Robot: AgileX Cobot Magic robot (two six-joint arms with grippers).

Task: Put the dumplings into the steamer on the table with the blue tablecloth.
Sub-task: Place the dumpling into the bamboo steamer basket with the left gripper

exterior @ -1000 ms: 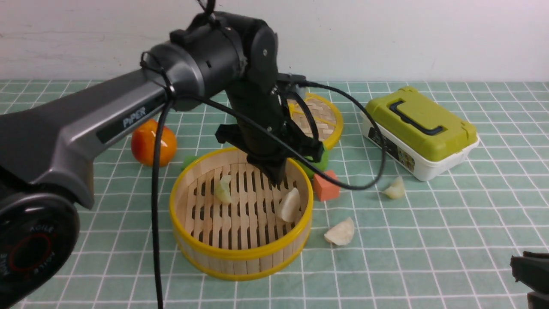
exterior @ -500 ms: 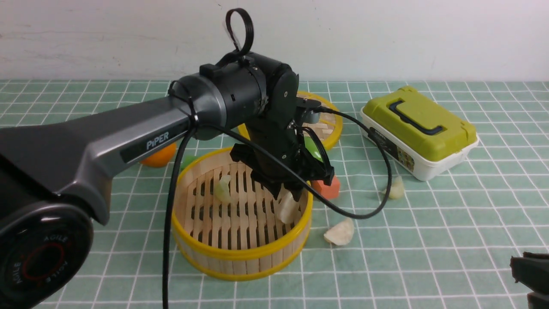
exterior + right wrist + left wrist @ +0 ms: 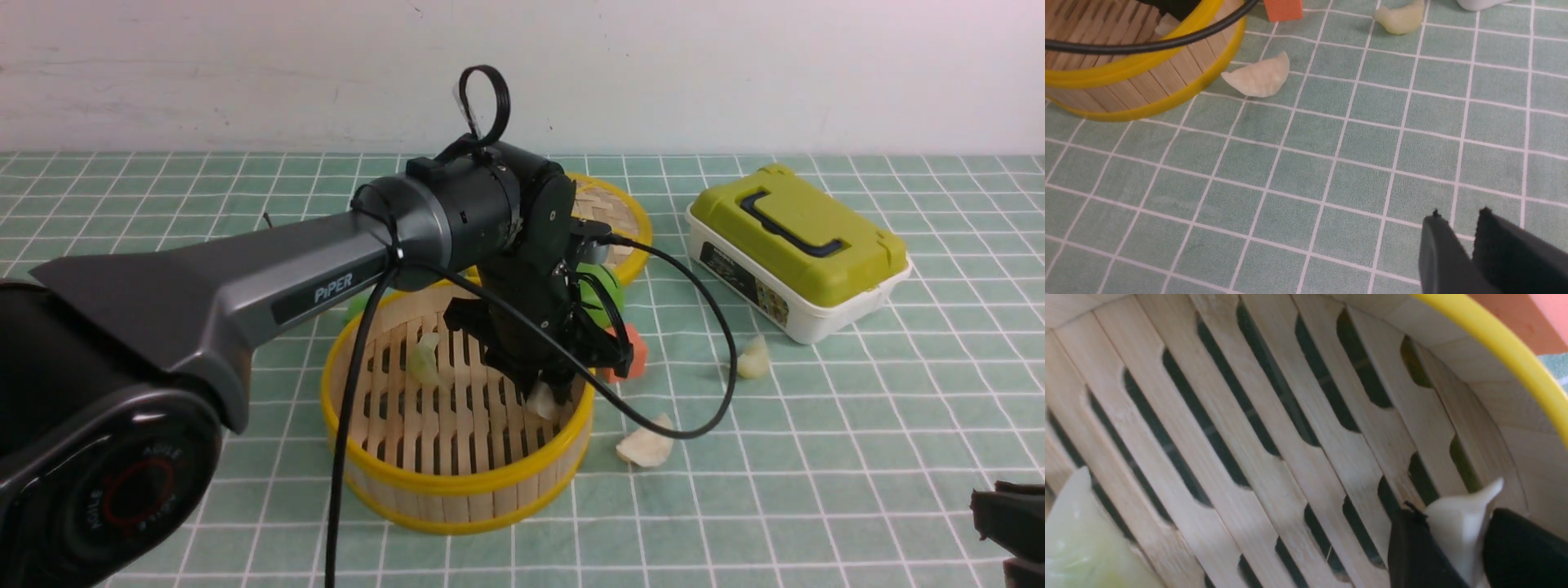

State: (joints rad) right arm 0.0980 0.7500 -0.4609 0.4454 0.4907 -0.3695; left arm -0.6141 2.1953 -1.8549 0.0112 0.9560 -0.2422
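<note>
The left tool (image 3: 1452, 522) is down inside the steamer (image 3: 457, 482), by the wall on the robot's right. Its two black fingers (image 3: 1412, 555) are closed narrowly on a white dumpling (image 3: 1466, 506), one pressing each side, and the dumpling's pointed tip sticks out past them. The dumpling is low over the slat floor, close to the upright wall; whether it touches the floor cannot be told.

A greenish dumpling (image 3: 424, 359) lies on the slats toward the far left side of the steamer, well apart from the tool. So two dumplings are within the steamer's walls.

The steamer stands on the table (image 3: 816, 457). A third dumpling (image 3: 647, 445) lies on the cloth just beside the steamer's right-hand wall, under a loop of the arm's black cable. An orange cube (image 3: 633, 355) sits near the steamer's far right rim. A fourth dumpling (image 3: 753, 359) lies farther right, near a white box with a green lid (image 3: 796, 245). The woven steamer lid (image 3: 620, 220) lies flat behind the arm.

The right tool (image 3: 1459, 216) hovers well above bare cloth at the near right, well apart from everything. Its jaws are almost together, with only a thin gap and nothing in it.
</note>
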